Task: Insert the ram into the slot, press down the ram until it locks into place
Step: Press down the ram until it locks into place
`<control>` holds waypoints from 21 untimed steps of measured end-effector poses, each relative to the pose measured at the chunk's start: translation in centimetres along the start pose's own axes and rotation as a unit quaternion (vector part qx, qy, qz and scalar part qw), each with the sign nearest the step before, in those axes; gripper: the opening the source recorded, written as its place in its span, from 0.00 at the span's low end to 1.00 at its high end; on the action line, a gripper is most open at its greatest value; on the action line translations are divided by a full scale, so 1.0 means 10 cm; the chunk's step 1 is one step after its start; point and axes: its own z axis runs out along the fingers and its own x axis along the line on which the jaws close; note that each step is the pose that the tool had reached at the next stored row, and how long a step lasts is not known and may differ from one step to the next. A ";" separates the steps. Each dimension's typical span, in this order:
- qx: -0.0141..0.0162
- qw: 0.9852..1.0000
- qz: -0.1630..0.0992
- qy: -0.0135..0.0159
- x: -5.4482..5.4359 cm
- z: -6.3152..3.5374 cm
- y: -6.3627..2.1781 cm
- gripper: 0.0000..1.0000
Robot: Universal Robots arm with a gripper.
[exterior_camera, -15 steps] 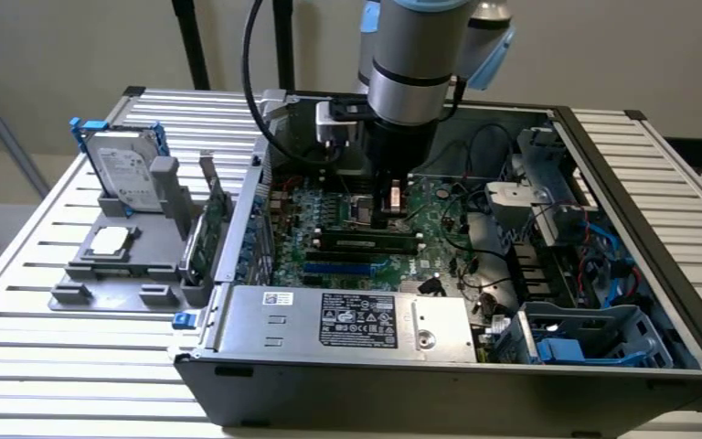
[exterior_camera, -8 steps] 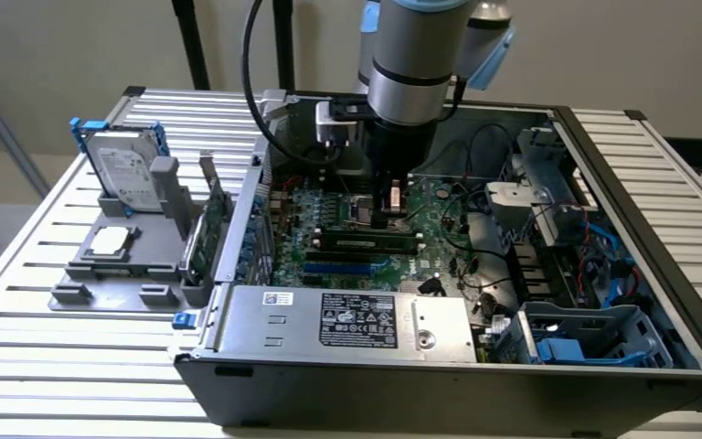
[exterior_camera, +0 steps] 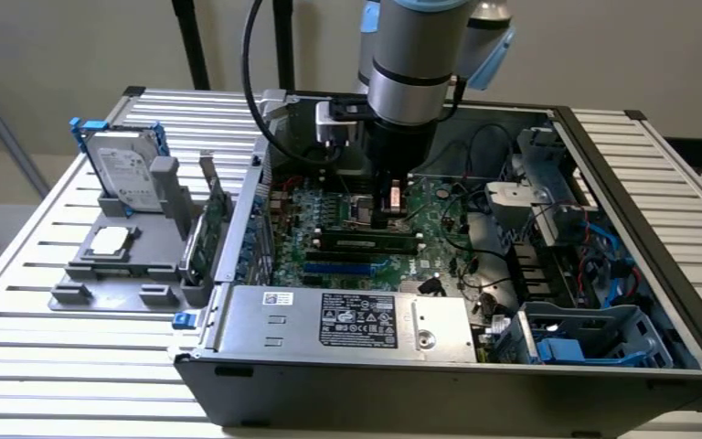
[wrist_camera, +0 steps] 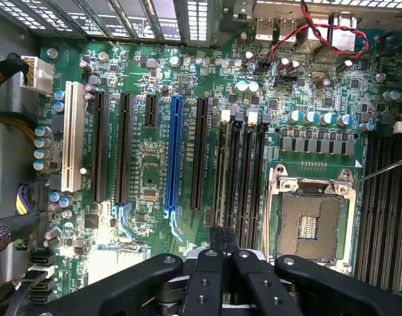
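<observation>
I'm looking down on a slatted metal bench (exterior_camera: 34,302) against a plain pale wall, with an open computer case (exterior_camera: 449,384) lying on it and a grey tray (exterior_camera: 113,265) holding a hard drive beside it, toward the exterior view's left. The arm (exterior_camera: 412,64) reaches straight down into the case over the motherboard (wrist_camera: 148,164).

The gripper (wrist_camera: 222,253) has its fingers (wrist_camera: 214,240) drawn together, the tips meeting at the near end of a bank of black slots (wrist_camera: 239,171); I judge they are pressing rather than holding anything. In the exterior view the ram (exterior_camera: 369,244) lies seated lengthwise in a slot (exterior_camera: 326,245) near the middle of the board, just in front of the gripper and beside the silver processor socket (wrist_camera: 310,220). From the wrist view I cannot tell whether its end latches have closed.

To do this step well, I'd keep the push square and vertical, centred along the stick's top edge, so both ends sink evenly. Pressing off to one end risks one latch snapping while the other stays proud. I'd also keep clear of the red-and-black wires (wrist_camera: 319,29) at the board's far edge and the bare processor socket.
</observation>
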 end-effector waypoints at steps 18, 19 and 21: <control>0.000 1.000 0.000 0.001 -0.02 0.250 0.034 0.11; 0.000 1.000 0.000 0.001 -0.02 0.269 0.035 0.11; 0.000 1.000 0.000 0.001 -0.02 0.292 0.036 0.11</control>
